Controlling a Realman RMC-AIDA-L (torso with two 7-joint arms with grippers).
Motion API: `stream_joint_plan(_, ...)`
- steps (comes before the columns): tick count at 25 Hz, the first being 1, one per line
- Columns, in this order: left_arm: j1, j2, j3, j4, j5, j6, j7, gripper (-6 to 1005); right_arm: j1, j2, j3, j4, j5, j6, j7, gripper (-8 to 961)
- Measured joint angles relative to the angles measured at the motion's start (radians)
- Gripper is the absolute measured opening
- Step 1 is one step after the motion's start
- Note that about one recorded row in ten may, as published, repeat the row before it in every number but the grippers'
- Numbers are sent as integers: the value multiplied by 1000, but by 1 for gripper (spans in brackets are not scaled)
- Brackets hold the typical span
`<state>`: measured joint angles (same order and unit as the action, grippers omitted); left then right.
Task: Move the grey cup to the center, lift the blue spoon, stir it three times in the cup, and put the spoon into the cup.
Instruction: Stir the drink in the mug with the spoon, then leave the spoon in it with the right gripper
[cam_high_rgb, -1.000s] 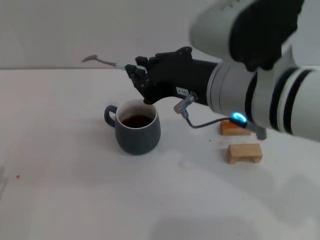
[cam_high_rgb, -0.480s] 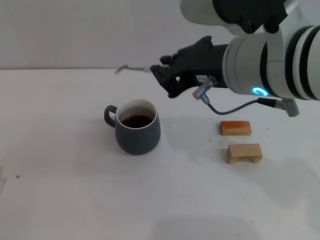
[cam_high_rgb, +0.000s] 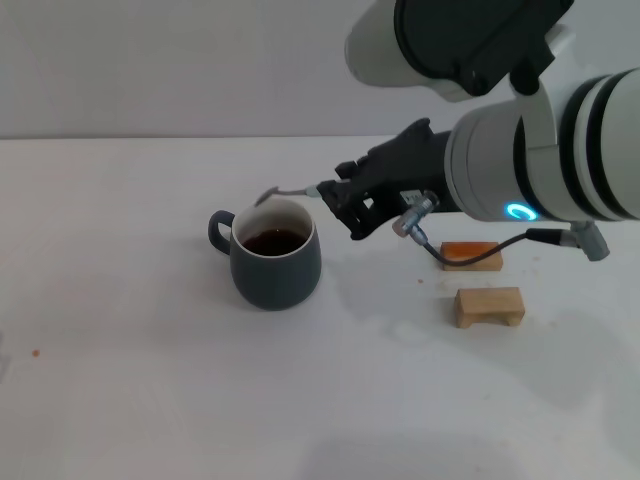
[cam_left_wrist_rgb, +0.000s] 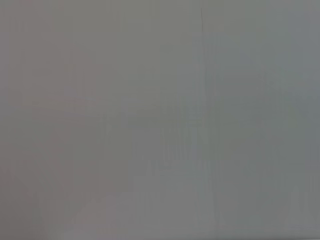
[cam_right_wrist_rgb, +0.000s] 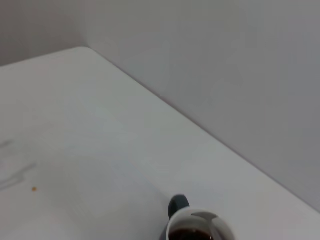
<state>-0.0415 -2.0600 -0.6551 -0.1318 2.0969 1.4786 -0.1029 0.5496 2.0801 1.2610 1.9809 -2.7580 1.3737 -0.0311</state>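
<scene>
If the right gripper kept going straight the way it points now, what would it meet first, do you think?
Probably the cup. The right gripper, holding the spoon, points toward the robot's left, and the spoon's bowl is already near the rim. Depth is unclear from the head view, so it might pass just behind.

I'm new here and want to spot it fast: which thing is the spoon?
Start at the grey cup on the white table. Just above its far rim, the right gripper holds the blue spoon: a slim metal sliver, unlike the two chunky wooden blocks.
</scene>
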Motion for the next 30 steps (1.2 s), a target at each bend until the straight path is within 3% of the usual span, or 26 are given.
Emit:
stream_joint_plan(16,0,0,-8,3,0,0,0,847,5,0,-26,-153,23,-103,0,162)
stream_joint_plan(30,-1,0,-12,14,0,-6,0,847,50,0,-46,-323,68,-201,-9,162)
